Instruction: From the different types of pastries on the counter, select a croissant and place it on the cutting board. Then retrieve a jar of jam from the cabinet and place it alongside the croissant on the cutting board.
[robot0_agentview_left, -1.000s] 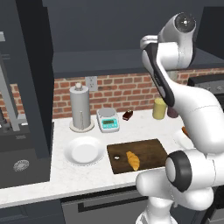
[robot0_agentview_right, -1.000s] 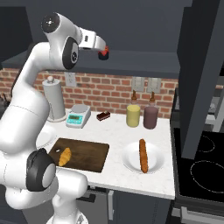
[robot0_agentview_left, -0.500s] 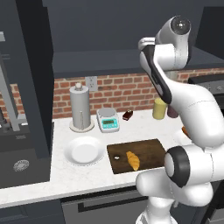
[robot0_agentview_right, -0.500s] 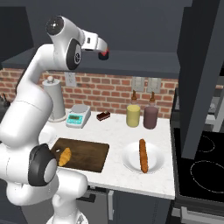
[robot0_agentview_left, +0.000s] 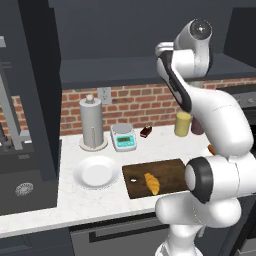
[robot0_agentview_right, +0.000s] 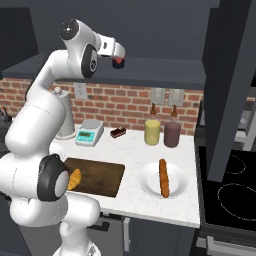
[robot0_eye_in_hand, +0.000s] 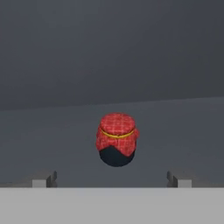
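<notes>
The open pincer (robot0_agentview_right: 118, 62) is near the small dark red jar of jam with a red checked lid (robot0_agentview_right: 118, 62), still on the dark grey cabinet (robot0_agentview_right: 165, 70) shelf. At its 7 o'clock, the golden croissant (robot0_agentview_left: 152, 183) lies on the dark brown wooden cutting board (robot0_agentview_left: 167, 172) on the white bench (robot0_agentview_left: 100, 202).

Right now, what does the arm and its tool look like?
Glossy white rounded links with dark grey joint rings and end caps, no cables or markings visible. The tool is a white block at the wrist; its two finger tips look small, square and grey in the hand view.
</notes>
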